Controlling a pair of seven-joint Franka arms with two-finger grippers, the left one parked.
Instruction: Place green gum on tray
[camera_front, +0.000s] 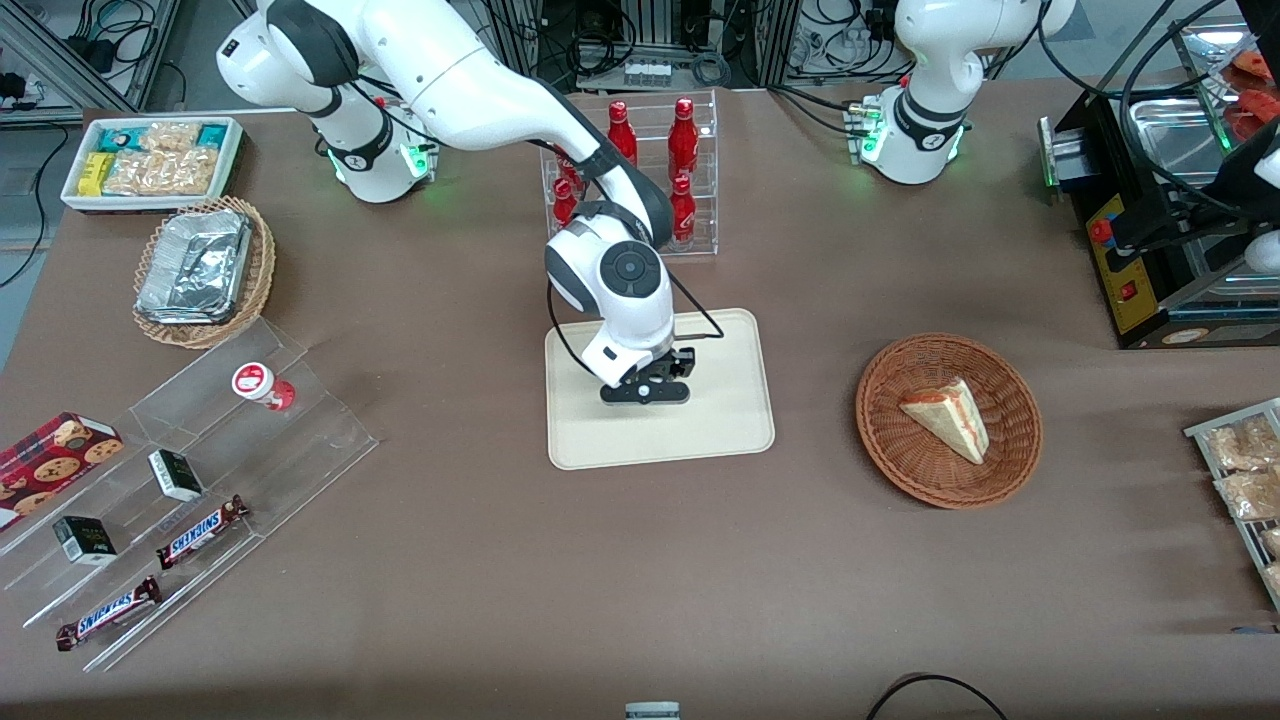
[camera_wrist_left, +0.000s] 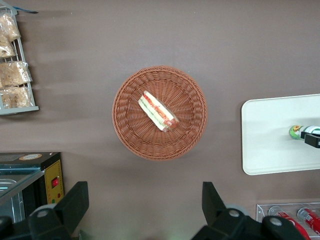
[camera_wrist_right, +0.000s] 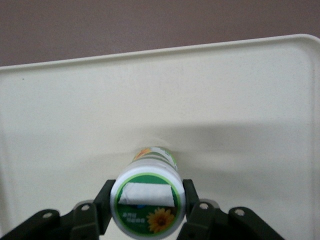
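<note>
Green gum (camera_wrist_right: 148, 200) sits clamped between the closed fingers of the right arm's gripper (camera_front: 647, 392), low over the middle of the tray (camera_front: 720, 420); released before touching down, the small bottle could topple and roll.

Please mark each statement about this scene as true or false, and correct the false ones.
1. The gripper is over the tray, with the green gum between its fingers. True.
2. The green gum is lying in the wicker basket with the sandwich wedge. False: that basket holds only the sandwich wedge; the gum is in the gripper above the tray.
3. A small red bottle with a white lid sits on the clear stepped stand toward the working arm's end of the table. True.
4. The clear rack farther from the front camera than the tray holds green bottles. False: the bottles in the rack are red.
</note>
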